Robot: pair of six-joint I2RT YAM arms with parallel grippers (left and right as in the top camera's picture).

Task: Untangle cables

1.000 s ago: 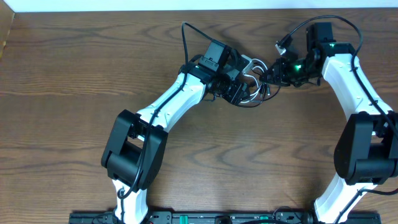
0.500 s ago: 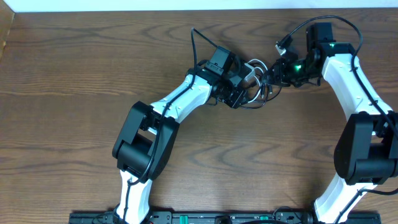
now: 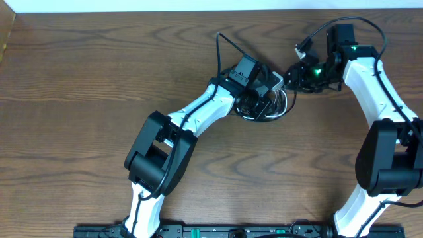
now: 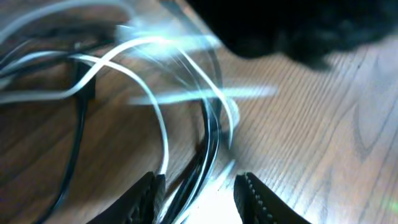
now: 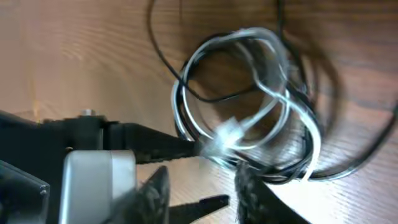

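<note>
The black and white cables lie in one tangled coil [image 3: 275, 114] on the wooden table at the back centre. My left gripper [image 3: 267, 99] is over the coil. In the left wrist view it is open [image 4: 199, 194], and strands of the white cable [image 4: 163, 127] and the black cable [image 4: 209, 142] run between its fingers. My right gripper [image 3: 291, 77] is just right of the coil. In the right wrist view it is open [image 5: 202, 190], with the white loops [image 5: 292, 107] and the black cable [image 5: 166, 67] just ahead of it; its right finger overlaps the coil's edge.
The left gripper's body [image 5: 93, 165] fills the lower left of the right wrist view, close to my right fingers. Thick black arm wires arc above both wrists [image 3: 221, 46]. The table's back edge [image 3: 198, 10] is near.
My left arm has swung right towards the right gripper, and the coil has shifted towards me and bunched up with it. The right arm has not moved.
</note>
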